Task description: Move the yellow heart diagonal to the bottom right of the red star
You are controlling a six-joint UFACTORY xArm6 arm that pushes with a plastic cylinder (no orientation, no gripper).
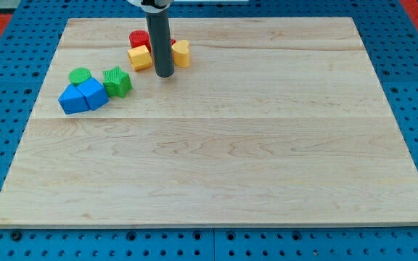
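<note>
**Observer:** Where is your tip sitting, and what is around it?

**Operator:** My tip [165, 74] rests on the bench [216, 167] near the view's top left, wedged in a small cluster. Just to its left lies a yellow block [140, 57], squarish as far as I can tell; just to its right is a second yellow block [181, 53], rounder, which I take to be the yellow heart. A red block [139, 38], presumably the red star, sits behind them, partly hidden by the rod, so I cannot confirm its shape.

**Observer:** What state is the hand in?

**Operator:** There is no hand on this rig, only the rod, so nothing can be apart, together or clamped.

**Observer:** Why stand the tip there?

**Operator:** My guess is that between the two yellows I can push the heart alone toward the view's right without dragging its neighbour. It already seems close to lower right of the red one, so I judge only a small nudge remains.

**Observer:** Room to move?

**Operator:** Plenty. The view's right and bottom are open wood, with the edges well apart from the cluster. The green blocks [117, 81] and blue blocks [83, 96] sit to the lower left, near but out of my way.
</note>
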